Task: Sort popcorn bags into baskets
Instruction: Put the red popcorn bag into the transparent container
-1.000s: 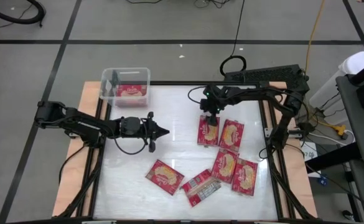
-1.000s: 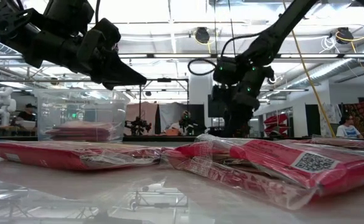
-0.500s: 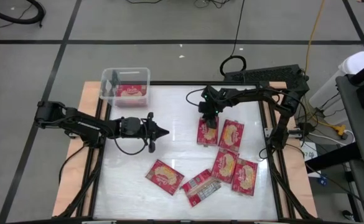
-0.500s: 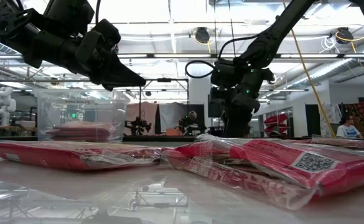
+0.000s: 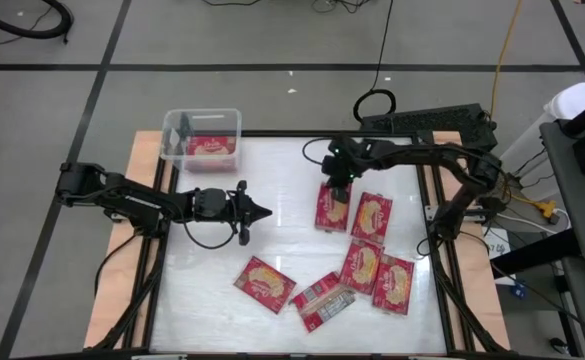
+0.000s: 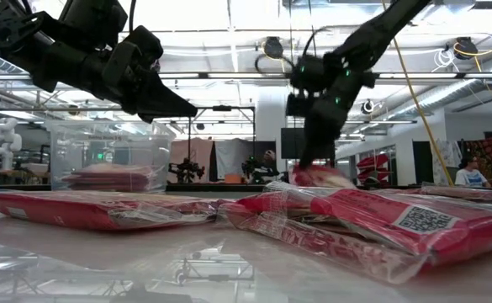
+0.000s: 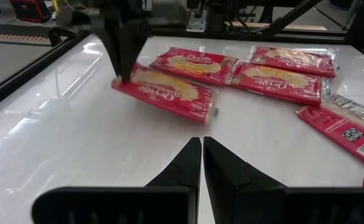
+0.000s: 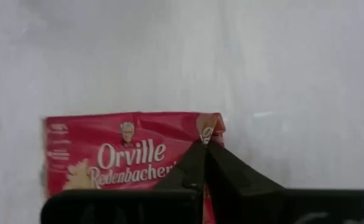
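My right gripper (image 5: 336, 188) is shut on a red popcorn bag (image 5: 332, 210) right of the table's middle, and the bag is tilted up at its far end (image 7: 132, 78). Several more red popcorn bags (image 5: 372, 216) (image 5: 265, 283) lie flat on the white table nearer the front. The clear basket (image 5: 177, 140) stands at the far left corner with several bags (image 5: 212, 148) lying inside. My left gripper (image 5: 264, 212) hovers shut over the table's middle left, holding nothing. My right gripper pinches a far corner of the bag (image 8: 208, 127) between its two fingers, at the wrapper's edge. The fingers come from above, pointing down. The held end is raised (image 6: 317, 175) and the bag slopes down toward its near end (image 7: 210, 115), which stays low by the table.
The table has a raised dark frame along its sides (image 5: 152, 250). The bags crowd the right and front of the table (image 5: 394, 283) (image 5: 324, 300); bare white surface lies between my left gripper and the basket (image 5: 212, 185). A person sits far off in the room (image 6: 471, 172).
My right gripper has shut on the bag's far corner and gone up. The bag's far end has lifted off the table and the bag now slopes, while its near end has stayed low. My left arm has kept still.
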`<action>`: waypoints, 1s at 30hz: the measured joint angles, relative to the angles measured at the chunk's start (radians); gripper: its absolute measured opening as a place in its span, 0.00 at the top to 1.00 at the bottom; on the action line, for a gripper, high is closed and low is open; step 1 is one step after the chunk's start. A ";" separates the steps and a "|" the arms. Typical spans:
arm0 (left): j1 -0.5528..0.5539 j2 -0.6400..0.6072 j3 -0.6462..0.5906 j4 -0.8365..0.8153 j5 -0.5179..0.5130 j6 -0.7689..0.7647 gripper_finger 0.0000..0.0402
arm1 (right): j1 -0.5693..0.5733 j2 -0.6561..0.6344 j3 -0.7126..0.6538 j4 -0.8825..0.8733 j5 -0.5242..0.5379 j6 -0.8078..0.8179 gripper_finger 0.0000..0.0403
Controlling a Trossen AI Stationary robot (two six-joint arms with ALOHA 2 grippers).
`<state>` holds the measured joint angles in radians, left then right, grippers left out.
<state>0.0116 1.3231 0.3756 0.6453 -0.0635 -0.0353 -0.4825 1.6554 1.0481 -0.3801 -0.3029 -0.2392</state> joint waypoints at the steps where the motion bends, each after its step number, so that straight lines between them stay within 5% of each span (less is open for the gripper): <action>1: 0.000 0.000 0.000 0.000 0.000 0.000 0.94 | 0.011 -0.020 0.000 -0.001 0.032 0.020 1.00; 11: 0.031 0.000 0.000 0.134 -0.154 -0.047 0.92 | 0.179 -0.234 -0.122 0.169 0.446 0.221 1.00; 21: 0.052 0.043 0.078 0.159 -0.120 -0.085 0.59 | 0.387 -0.406 -0.351 0.458 0.726 0.376 1.00; 26: 0.038 0.163 0.215 0.126 -0.117 -0.079 0.46 | 0.473 -0.423 -0.468 0.743 0.788 0.404 1.00; 30: 0.038 0.300 0.338 0.013 -0.117 -0.078 0.41 | 0.528 -0.422 -0.525 0.804 0.871 0.457 1.00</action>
<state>0.0499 1.6233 0.7138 0.6582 -0.1802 -0.1136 0.0455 1.2335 0.5229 0.4234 0.5685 0.2175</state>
